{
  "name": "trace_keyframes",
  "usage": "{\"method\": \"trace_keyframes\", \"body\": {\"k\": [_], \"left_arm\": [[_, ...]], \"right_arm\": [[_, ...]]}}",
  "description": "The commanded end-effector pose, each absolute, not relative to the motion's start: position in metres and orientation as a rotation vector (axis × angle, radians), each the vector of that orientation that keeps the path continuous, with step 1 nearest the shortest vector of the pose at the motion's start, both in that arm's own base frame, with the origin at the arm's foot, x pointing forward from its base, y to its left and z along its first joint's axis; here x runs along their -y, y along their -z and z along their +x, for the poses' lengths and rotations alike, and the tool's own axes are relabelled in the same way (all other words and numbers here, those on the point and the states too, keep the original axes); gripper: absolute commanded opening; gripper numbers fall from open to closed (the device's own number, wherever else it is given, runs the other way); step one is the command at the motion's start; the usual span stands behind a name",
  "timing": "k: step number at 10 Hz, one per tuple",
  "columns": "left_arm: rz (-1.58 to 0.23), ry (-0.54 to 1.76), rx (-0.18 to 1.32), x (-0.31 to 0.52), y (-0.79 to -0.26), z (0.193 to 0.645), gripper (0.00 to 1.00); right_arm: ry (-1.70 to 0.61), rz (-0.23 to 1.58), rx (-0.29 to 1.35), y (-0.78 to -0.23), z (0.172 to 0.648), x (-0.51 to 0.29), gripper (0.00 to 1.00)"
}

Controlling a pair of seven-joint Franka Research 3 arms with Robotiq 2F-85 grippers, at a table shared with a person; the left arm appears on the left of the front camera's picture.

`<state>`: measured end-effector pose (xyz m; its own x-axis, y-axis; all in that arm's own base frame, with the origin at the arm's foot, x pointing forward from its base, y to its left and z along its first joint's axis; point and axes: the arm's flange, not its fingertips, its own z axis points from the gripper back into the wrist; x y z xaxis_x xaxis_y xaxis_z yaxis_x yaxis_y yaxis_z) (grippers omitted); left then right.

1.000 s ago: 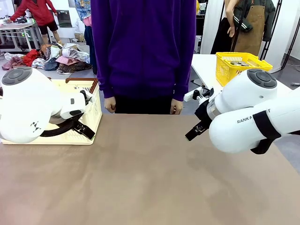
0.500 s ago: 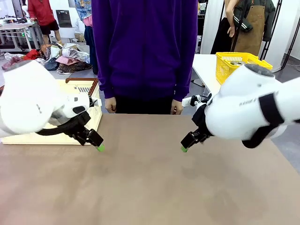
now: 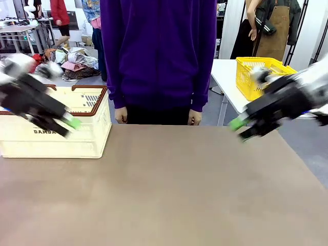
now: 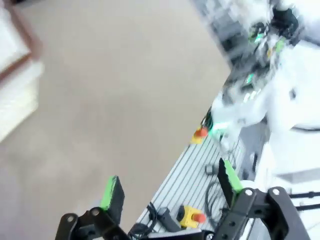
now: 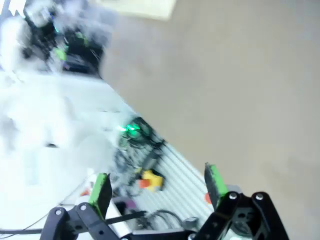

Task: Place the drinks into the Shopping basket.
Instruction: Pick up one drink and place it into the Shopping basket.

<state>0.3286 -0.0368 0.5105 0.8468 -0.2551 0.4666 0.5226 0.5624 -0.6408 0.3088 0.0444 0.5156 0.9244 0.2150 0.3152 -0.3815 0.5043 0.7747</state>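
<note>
No drink cans can be seen in any view. The cream Shopping basket point(image 3: 77, 139) with its brown rim stands at the table's far left; a corner of it shows as the Shopping basket point(image 4: 15, 75), and a strip as the Shopping basket point(image 5: 142, 7). My left gripper point(image 3: 69, 127), motion-blurred, hangs in front of the basket's right half. In its wrist view the left gripper point(image 4: 170, 185) is open and holds nothing. My right gripper point(image 3: 239, 129), also blurred, hovers over the table's far right edge. Seen from its wrist, the right gripper point(image 5: 159, 185) is open and holds nothing too.
A person in a purple top point(image 3: 156, 56) stands at the far edge, hands point(image 3: 120, 115) hanging at the sides. A smaller yellow mesh basket point(image 3: 264, 72) sits on a white table behind at right. The brown tabletop point(image 3: 164, 189) stretches across the foreground.
Both arms swung up and outward from near the table's middle: the left gripper moved left to the basket, the right gripper moved right and higher. Both stayed open.
</note>
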Motion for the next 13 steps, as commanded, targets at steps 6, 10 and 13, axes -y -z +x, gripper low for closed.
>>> {"method": "trace_keyframes", "body": {"k": [6,10,13], "left_arm": [[-1.199,-0.127,0.846,-0.197,-0.473,0.257,1.0],[-1.175,-0.18,0.836,-0.225,-0.482,0.257,1.0],[-1.175,-0.18,0.836,-0.225,-0.482,0.257,1.0]], "right_arm": [[0.25,1.299,0.522,-0.461,0.209,0.197,1.0],[0.303,1.27,0.496,-0.464,0.203,0.224,1.0],[0.303,1.27,0.496,-0.464,0.203,0.224,1.0]]}}
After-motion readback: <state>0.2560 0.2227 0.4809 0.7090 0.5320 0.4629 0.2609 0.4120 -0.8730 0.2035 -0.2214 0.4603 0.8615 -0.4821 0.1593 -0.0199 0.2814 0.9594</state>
